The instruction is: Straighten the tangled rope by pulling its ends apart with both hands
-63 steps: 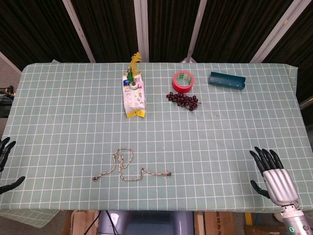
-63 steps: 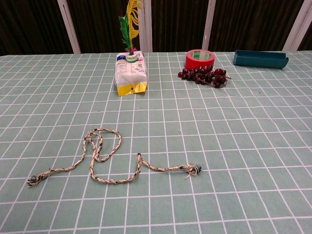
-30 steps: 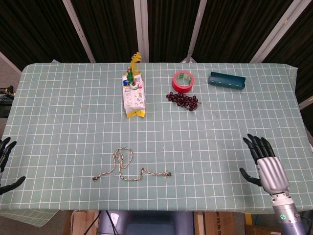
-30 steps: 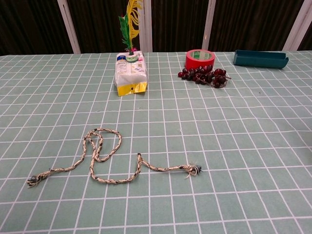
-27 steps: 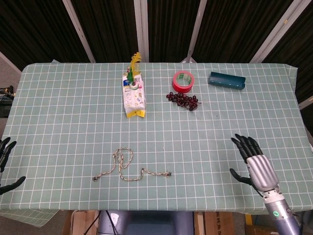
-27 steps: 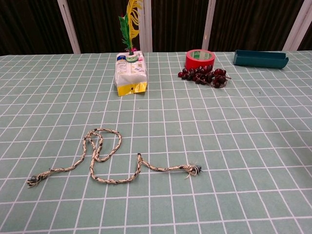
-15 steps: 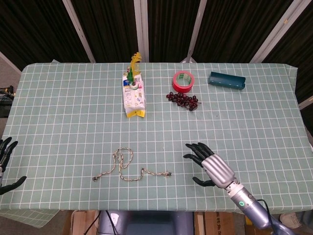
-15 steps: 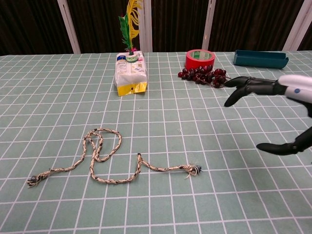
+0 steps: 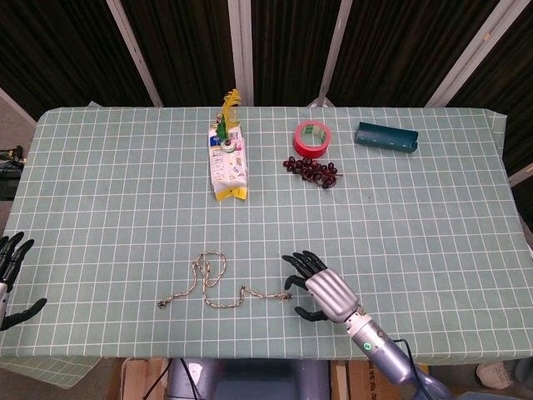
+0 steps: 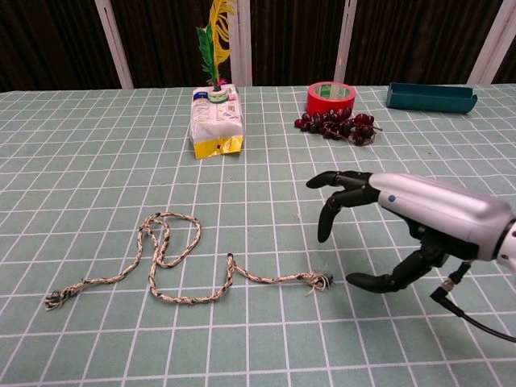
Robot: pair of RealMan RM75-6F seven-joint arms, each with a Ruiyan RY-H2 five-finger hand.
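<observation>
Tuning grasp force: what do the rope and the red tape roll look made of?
Rope: looks like twisted fibre, matte, tan with dark flecks; its end by the right hand is frayed. Tape roll: glossy red outside, probably plastic film.

a robot test lab: a surface (image 9: 433, 208) under a green grid cloth, dark slatted panels (image 9: 183, 50) behind it, assorted props like a tape roll (image 9: 311, 138) on it.

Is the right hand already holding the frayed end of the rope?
No, the right hand hangs open beside the rope, its fingers spread with a gap to the frayed end.
</observation>
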